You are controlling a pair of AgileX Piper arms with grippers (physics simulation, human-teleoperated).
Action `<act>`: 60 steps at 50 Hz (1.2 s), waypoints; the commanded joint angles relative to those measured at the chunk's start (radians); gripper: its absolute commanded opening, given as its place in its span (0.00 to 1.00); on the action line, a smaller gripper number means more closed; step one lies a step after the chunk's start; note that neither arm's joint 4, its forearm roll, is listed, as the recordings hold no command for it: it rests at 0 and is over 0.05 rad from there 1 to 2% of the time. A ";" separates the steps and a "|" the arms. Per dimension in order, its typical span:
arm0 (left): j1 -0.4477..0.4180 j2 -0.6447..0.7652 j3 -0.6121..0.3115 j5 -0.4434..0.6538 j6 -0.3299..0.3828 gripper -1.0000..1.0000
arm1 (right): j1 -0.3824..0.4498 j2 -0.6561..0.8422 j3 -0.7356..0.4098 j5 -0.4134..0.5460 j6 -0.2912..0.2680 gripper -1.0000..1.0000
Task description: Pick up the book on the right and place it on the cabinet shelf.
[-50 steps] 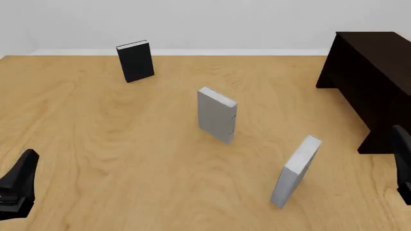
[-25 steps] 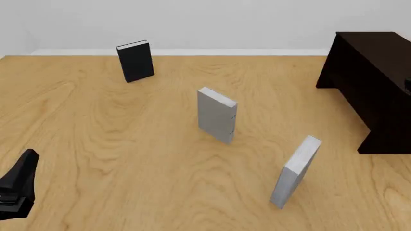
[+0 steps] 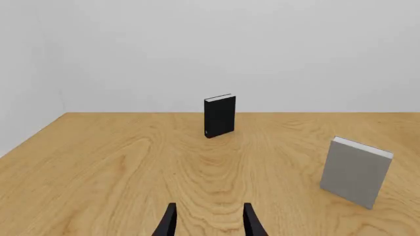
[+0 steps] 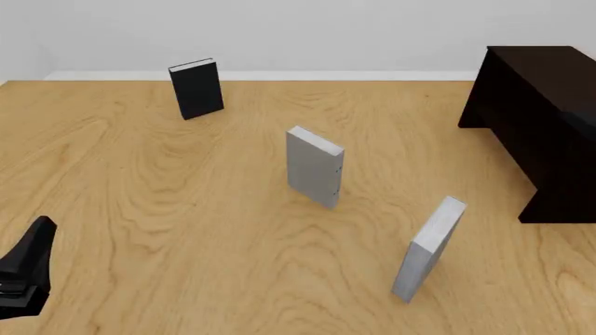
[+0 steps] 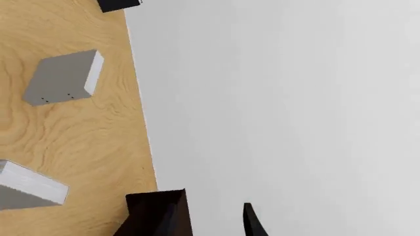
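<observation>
Front view puts the book (image 4: 428,249) lower right, upright and unheld, cabinet (image 4: 545,118) upper right. Your left gripper (image 3: 208,223) idles with fingers apart; the right gripper's fingers are apart too.

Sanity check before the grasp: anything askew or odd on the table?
The slim grey book at front right stands upright. The thick grey book and black book stand upright. Nothing fallen or damaged.
</observation>
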 commanded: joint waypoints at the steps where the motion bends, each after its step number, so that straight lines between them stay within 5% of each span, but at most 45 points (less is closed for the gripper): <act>1: 0.000 0.000 0.000 0.000 0.000 1.00 | 0.058 0.067 -0.075 0.159 -0.203 1.00; 11: 0.000 0.000 0.000 0.000 0.000 1.00 | 0.063 0.141 -0.201 0.326 -0.360 1.00; 23: 0.000 0.000 0.000 0.000 0.000 1.00 | 0.147 0.278 -0.440 0.682 -0.397 1.00; 28: 0.000 0.000 0.000 0.000 0.000 1.00 | 0.141 0.308 -0.468 0.760 -0.442 1.00; 49: 0.000 0.000 0.000 0.000 0.000 1.00 | 0.092 0.491 -0.419 0.764 -0.395 1.00; 52: 0.000 0.000 0.000 0.000 0.000 1.00 | 0.117 0.522 -0.439 0.764 -0.367 1.00; 54: 0.000 0.000 0.000 0.000 0.000 1.00 | 0.173 0.567 -0.467 0.764 -0.292 1.00; 60: 0.000 0.000 0.000 0.000 0.000 1.00 | 0.171 0.573 -0.430 0.764 -0.295 1.00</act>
